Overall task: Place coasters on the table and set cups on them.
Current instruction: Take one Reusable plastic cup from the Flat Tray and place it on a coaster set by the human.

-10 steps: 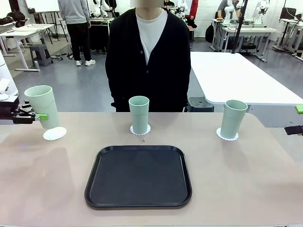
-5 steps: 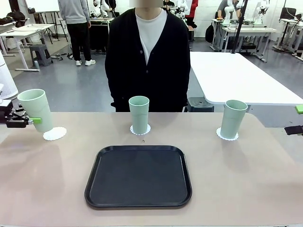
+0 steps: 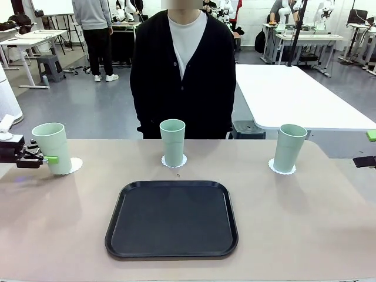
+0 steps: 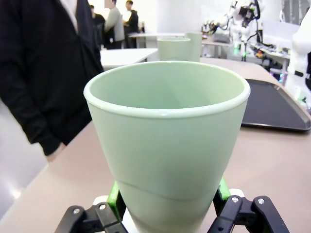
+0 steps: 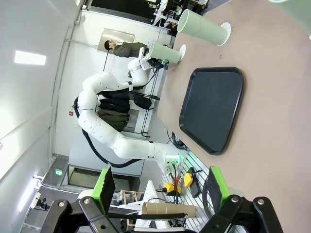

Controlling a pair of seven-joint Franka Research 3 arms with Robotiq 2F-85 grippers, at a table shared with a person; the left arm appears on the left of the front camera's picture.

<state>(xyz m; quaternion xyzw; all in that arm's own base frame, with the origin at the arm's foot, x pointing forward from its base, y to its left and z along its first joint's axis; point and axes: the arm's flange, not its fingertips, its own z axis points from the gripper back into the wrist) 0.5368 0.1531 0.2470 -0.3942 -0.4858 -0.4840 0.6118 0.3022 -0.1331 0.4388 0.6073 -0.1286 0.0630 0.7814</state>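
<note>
Three pale green cups stand in a row across the far side of the beige table (image 3: 294, 223). My left gripper (image 3: 49, 159) is shut on the left cup (image 3: 53, 147), which is coming down onto its white coaster (image 3: 75, 165). In the left wrist view this cup (image 4: 167, 141) sits between the green pads (image 4: 114, 198). Free of any grip, the middle cup (image 3: 172, 141) rests on a coaster (image 3: 174, 161), and so does the right cup (image 3: 289, 147) on its coaster (image 3: 282, 169). At the right edge my right gripper (image 3: 368, 149) hangs open and holds nothing; in its own view the right gripper (image 5: 160, 187) shows its jaws wide apart.
A black rounded-square tray (image 3: 171, 218) lies bare at the middle of the near side. A person in a black cardigan (image 3: 183, 76) stands at the far edge behind the middle cup. A white-topped table (image 3: 299, 97) stands behind on the right.
The left gripper carried its cup, tilted and raised to the left of the coaster, back right and down. The cup is now coming down onto the coaster. The right arm stayed still.
</note>
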